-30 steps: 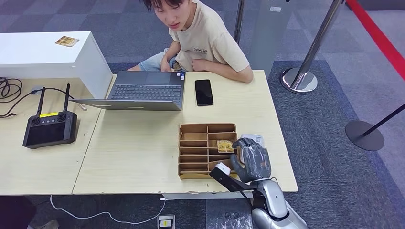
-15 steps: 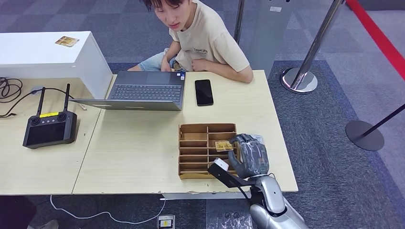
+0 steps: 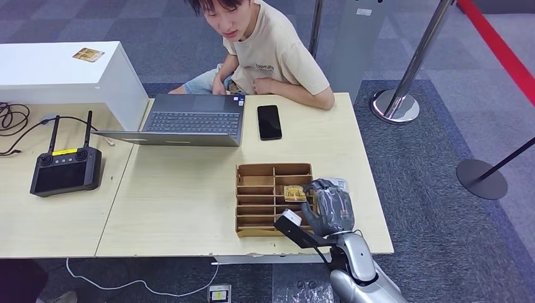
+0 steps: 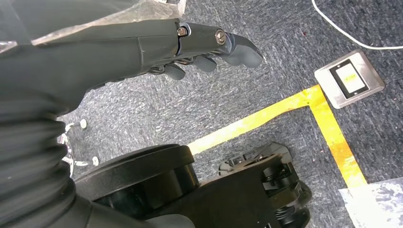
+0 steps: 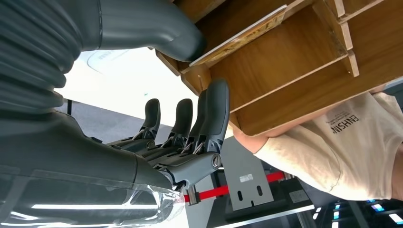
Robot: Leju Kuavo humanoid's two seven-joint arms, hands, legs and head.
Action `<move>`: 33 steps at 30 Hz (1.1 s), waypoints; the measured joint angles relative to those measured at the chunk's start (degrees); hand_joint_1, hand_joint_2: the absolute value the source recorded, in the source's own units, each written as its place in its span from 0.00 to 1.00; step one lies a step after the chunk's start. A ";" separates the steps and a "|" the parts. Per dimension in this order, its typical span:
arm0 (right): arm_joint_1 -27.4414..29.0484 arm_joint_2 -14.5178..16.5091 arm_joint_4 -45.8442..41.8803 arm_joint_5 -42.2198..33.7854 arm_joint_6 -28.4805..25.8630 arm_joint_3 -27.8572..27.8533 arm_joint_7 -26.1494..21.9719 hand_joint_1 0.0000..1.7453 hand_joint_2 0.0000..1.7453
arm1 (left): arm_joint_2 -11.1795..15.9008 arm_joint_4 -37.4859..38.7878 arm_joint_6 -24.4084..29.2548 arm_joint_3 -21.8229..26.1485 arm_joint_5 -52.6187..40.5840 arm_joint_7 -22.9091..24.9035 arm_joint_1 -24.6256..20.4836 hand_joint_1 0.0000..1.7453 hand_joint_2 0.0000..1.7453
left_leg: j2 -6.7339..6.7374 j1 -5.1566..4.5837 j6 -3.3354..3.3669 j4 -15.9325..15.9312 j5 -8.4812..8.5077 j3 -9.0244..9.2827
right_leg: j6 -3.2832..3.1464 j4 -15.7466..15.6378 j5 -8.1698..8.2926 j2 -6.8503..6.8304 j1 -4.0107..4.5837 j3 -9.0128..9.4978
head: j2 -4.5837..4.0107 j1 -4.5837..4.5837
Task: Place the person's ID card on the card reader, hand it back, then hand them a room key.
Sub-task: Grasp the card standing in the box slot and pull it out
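The right hand (image 3: 328, 207) is edging left, fingers (image 5: 209, 114) open near a room key (image 3: 294, 193) in the wooden organizer (image 3: 252, 202); handover is remaining.

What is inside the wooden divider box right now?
One yellowish card lies in a right-side slot of the wooden divider box, at the right hand thumb. Other visible slots look empty; the hand covers the near right corner.

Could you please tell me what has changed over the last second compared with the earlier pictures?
The right hand shifted slightly left and away from the robot, while the yellowish patterned card stayed in the brown cardboard divided organiser. The person, grey laptop and black phone stayed put.
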 joint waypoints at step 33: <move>-0.82 0.19 0.47 -4.84 -1.13 0.50 -0.71 1.00 1.00 | 0.00 0.00 0.00 -0.08 -0.05 -0.17 -0.02 0.00 1.00 | 0.01 0.00 0.00 0.00 0.00 0.02 | 0.00 0.00 0.00 0.00 0.00 0.02 | 0.00 0.00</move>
